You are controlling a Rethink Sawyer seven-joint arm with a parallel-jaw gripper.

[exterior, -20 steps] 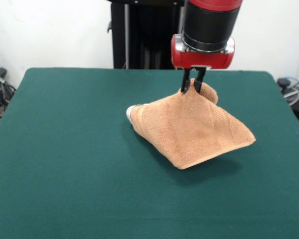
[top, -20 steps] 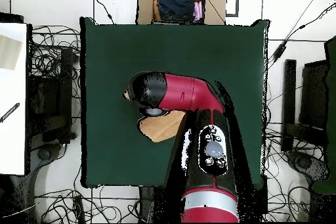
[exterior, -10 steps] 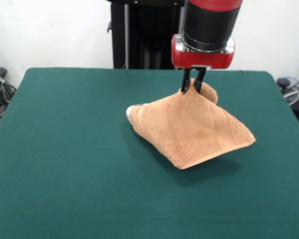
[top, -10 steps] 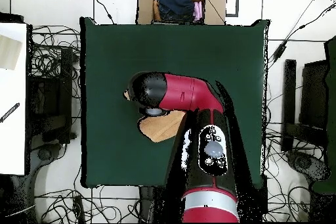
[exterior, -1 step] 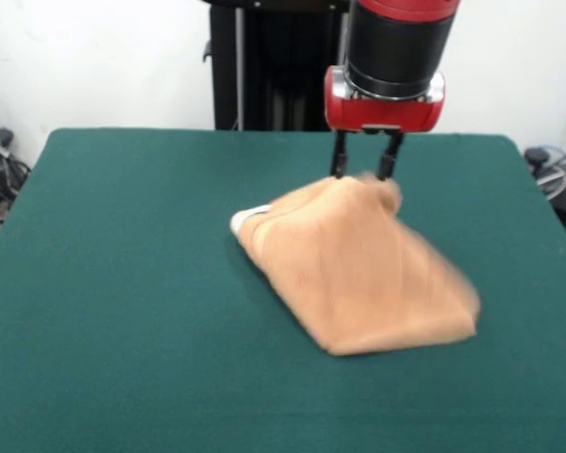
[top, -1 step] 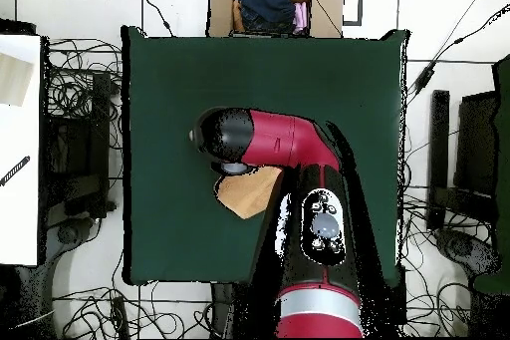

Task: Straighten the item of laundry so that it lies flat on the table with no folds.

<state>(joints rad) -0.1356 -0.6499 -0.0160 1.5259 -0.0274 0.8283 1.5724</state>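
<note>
Tool (exterior, -1 step: 364, 176) spread wide, just above the blurred peach towel (exterior, -1 step: 358, 269); towel heaped in folds on the green surface (exterior, -1 step: 123, 283)

The peach-orange terry towel (exterior, -1 step: 358, 274) is smeared by blur in the front view, its bands unreadable; overhead, the red and black arm (top, -1 step: 289, 147) hides most of it
</note>
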